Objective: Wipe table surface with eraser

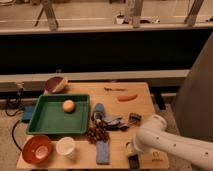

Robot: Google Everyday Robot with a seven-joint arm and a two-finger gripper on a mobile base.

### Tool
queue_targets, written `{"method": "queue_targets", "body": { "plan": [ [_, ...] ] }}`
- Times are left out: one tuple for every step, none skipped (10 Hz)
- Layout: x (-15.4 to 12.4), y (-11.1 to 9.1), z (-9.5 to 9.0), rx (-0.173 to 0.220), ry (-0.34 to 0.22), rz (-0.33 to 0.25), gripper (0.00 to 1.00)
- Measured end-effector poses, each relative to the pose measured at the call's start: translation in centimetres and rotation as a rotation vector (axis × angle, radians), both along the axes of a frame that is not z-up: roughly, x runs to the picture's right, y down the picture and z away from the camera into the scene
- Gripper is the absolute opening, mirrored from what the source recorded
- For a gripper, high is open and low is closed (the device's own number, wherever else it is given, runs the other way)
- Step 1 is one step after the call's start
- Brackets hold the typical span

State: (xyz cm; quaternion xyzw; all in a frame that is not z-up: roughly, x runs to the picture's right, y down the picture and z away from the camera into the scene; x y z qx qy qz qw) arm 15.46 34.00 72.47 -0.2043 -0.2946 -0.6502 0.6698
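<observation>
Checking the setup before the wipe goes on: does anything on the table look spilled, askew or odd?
Nothing looks spilled or damaged. The table surface is cluttered, though: a blue strip lies near the front edge and a dark cluster sits beside the green tray. The end effector is low at the front edge, over the eraser.

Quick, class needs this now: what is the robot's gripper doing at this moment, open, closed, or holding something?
Gripper: low at the table surface's front edge, by the eraser; open or shut cannot be told.
</observation>
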Motion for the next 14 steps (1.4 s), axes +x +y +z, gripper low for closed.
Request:
{"method": "queue_targets", "body": {
  "plan": [
    [1.3, 1.4, -0.8, -0.005, 0.011, -0.006, 0.00],
    [2.4, 2.4, -1.4, -0.012, 0.019, -0.005, 0.00],
    [3.3, 3.0, -1.7, -0.017, 0.030, 0.004, 0.00],
    [4.0, 3.2, -1.6, -0.019, 0.042, 0.013, 0.00],
    [5.2, 3.0, -1.1, -0.019, 0.064, 0.032, 0.00],
    [5.9, 2.6, -0.6, -0.015, 0.078, 0.049, 0.00],
    [7.0, 1.7, 0.4, -0.012, 0.100, 0.069, 0.00],
    [8.0, 0.1, 1.8, -0.003, 0.123, 0.098, 0.00],
    [8.6, -1.1, 2.7, 0.004, 0.138, 0.114, 0.00],
    [8.8, -2.5, 3.8, 0.017, 0.147, 0.129, 0.00],
    [8.7, -3.8, 4.5, 0.029, 0.153, 0.138, 0.00],
    [8.1, -4.7, 5.0, 0.039, 0.153, 0.137, 0.00],
    [7.1, -5.1, 5.3, 0.044, 0.146, 0.129, 0.00],
    [5.8, -5.1, 5.3, 0.048, 0.135, 0.120, 0.00]
  ]
}}
